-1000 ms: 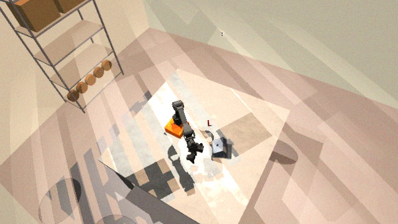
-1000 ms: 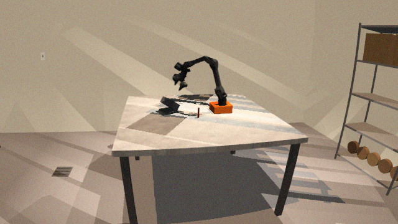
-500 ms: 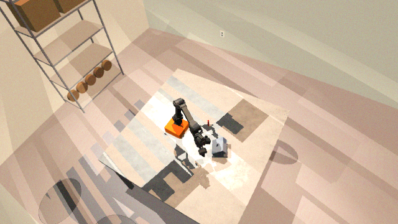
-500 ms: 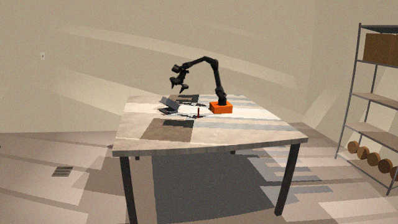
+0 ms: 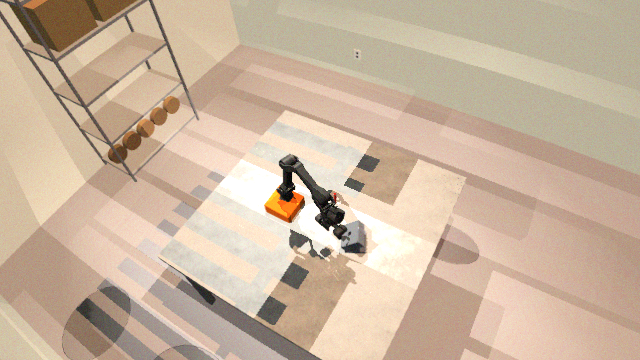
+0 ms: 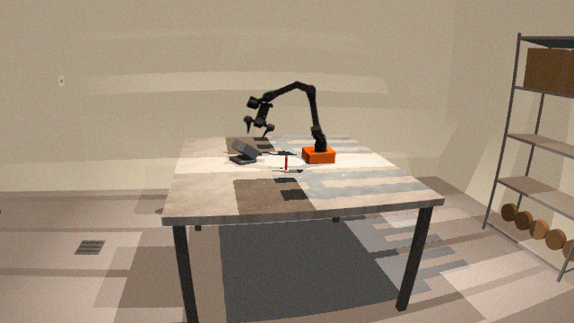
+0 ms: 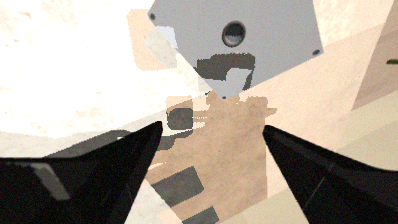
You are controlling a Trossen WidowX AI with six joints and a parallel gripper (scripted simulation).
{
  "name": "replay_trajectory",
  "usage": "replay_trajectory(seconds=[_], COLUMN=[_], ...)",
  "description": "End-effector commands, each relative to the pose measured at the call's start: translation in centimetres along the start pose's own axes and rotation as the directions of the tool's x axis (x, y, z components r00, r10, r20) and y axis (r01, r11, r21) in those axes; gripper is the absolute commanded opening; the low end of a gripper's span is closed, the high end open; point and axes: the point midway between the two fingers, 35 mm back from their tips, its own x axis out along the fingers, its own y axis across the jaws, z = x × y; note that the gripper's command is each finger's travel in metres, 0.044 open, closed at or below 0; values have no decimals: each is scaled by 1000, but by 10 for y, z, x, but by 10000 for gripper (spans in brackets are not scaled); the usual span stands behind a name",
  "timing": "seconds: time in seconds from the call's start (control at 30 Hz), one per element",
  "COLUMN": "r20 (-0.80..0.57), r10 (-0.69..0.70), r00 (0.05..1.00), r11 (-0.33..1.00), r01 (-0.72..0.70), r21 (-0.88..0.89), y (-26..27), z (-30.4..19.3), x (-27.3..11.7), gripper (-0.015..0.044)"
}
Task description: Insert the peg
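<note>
The top view looked steeply down from high above the table (image 5: 385,195) (image 6: 287,219), the exterior faced its side from farther off, and the wrist shared the sloped panel (image 5: 354,237) (image 6: 244,149) (image 7: 280,50) up close.

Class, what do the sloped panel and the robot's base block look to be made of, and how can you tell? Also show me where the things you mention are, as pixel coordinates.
Sloped panel (image 5: 356,240) (image 6: 245,148) (image 7: 280,30): probably painted metal or plastic, matt grey; its face is even and shows no grain.
Base block (image 5: 284,212) (image 6: 319,158): perhaps plastic or painted metal; flat, uniform orange sides.
</note>
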Motion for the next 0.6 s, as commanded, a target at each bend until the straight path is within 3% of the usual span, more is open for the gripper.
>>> replay_trajectory(seconds=[0.0,0.57], r20=[14,58], r10=[16,102], r00=[1000,993], r11=[992,824], r01=[-14,-52], r21=[-124,-564], y=[9,52], z=[20,89], x=[-3,-6], gripper=[440,440])
